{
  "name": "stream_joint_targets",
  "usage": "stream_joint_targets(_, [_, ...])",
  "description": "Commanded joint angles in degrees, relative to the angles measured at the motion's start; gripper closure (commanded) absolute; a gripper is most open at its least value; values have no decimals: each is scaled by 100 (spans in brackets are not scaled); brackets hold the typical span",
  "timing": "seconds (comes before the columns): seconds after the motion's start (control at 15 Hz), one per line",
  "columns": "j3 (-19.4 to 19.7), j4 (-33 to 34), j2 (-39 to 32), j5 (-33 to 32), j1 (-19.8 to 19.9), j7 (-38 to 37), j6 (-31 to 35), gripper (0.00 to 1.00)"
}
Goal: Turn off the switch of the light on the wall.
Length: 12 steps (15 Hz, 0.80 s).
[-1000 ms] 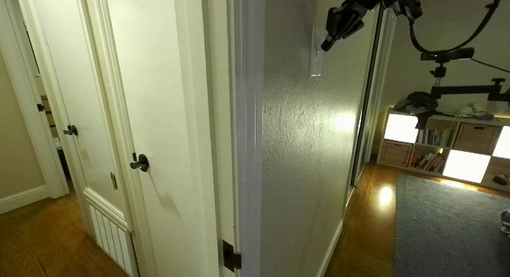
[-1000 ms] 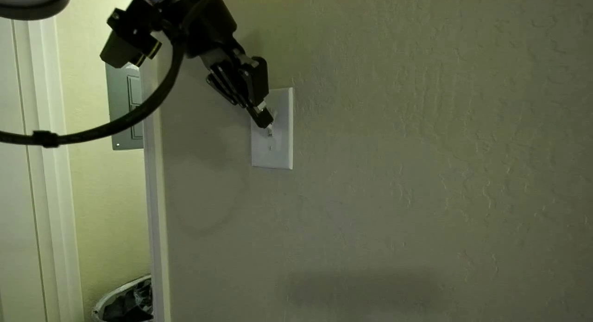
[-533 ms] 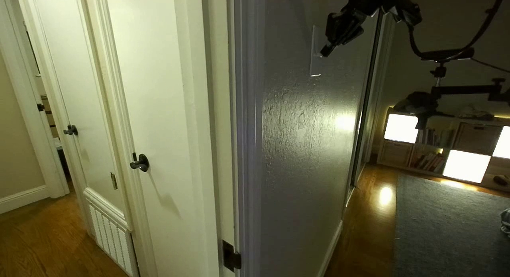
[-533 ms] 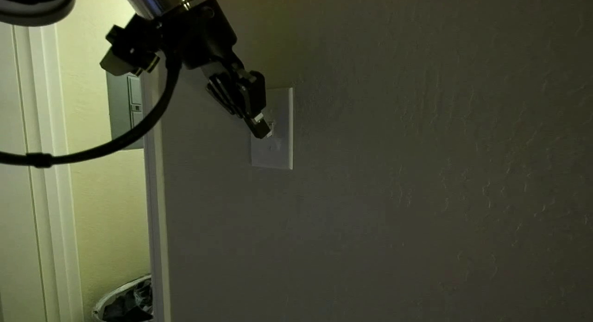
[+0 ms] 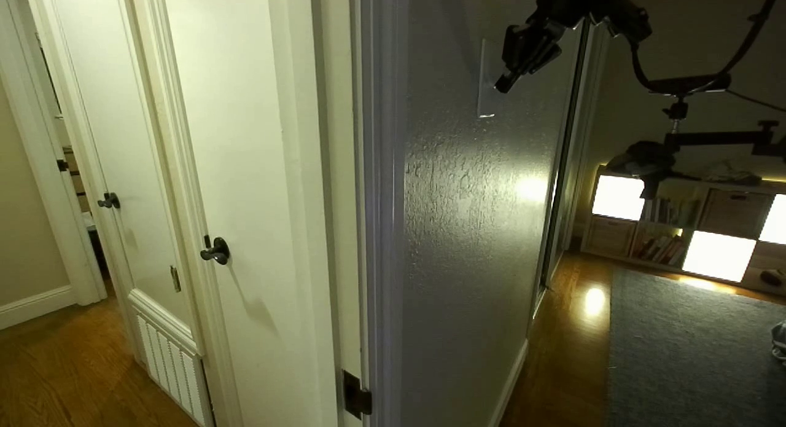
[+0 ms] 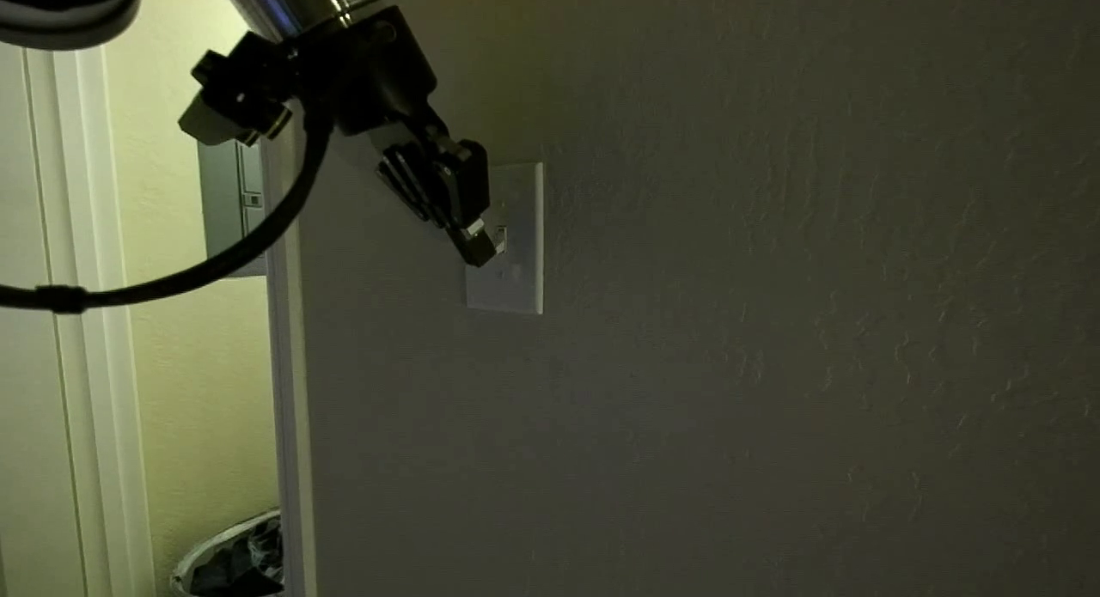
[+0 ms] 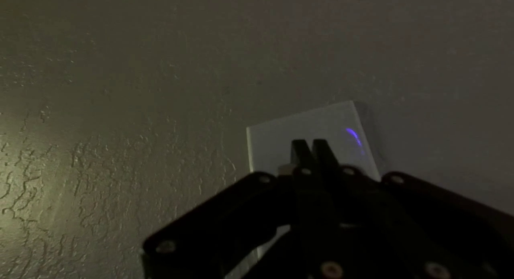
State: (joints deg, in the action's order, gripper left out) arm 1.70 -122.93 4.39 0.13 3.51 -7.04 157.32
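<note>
Dimly, a white toggle-switch plate (image 6: pixel 519 252) showed upright on the textured wall (image 6: pixel 773 322). The pincer (image 7: pixel 309 142), empty and pressed together, hung by its small lever (image 6: pixel 500 243), contact unclear. Seemingly flipped down, that lever called for a straight retreat, without upward nudging.

Pale rectangular switch (image 6: pixel 521 246) is sitting upright on the wall (image 6: pixel 705 322), partly hidden. Wall is looking dim, bumpy texture catching light.
</note>
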Motion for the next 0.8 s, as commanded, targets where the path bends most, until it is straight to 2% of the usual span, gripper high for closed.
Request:
stream_joint_targets(0.0, [-21,-239,431,-16,-87,258,-761,93])
stream_joint_targets(0.53, [-171,-390,892,-125,-203,272,-2260,95])
stream_joint_targets(0.6, [-179,-417,933,-117,-213,278,-2452,69])
stream_joint_targets(0.73, [-157,-475,965,-34,-240,351,-2752,68])
